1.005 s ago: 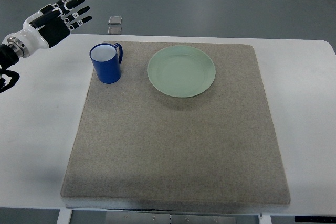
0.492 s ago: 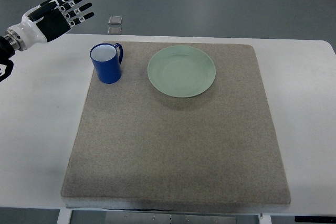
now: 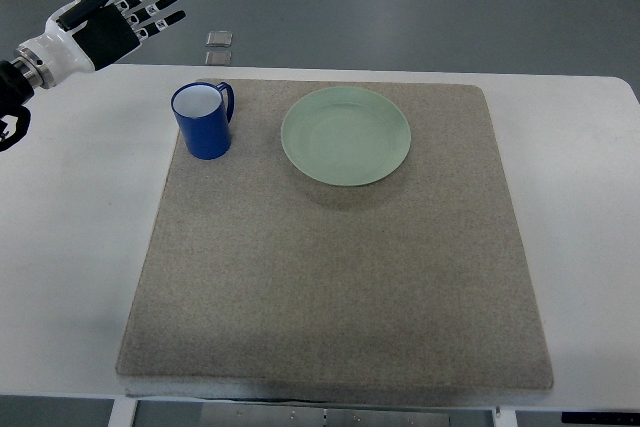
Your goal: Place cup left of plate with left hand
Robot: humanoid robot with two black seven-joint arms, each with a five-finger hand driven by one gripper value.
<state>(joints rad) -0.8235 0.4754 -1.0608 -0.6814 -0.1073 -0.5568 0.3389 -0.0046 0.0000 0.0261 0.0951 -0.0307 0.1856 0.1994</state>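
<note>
- Cup [image 3: 203,122] placement sits on one white worktop [image 3: 70,247], largest thing here.
- One grey mat [image 3: 330,257] covers its middle.
- One green plate [image 3: 346,135] lies on the mat's far part.
- One left robot hand [image 3: 108,22], fingers spread and empty, hovers off the far-left corner.
- One blue cup stands upright just left of the plate, well apart from the hand.

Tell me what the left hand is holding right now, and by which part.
Nothing. The left hand is open, fingers spread, up at the far left, apart from the blue cup, which stands on the mat beside the plate.
</note>
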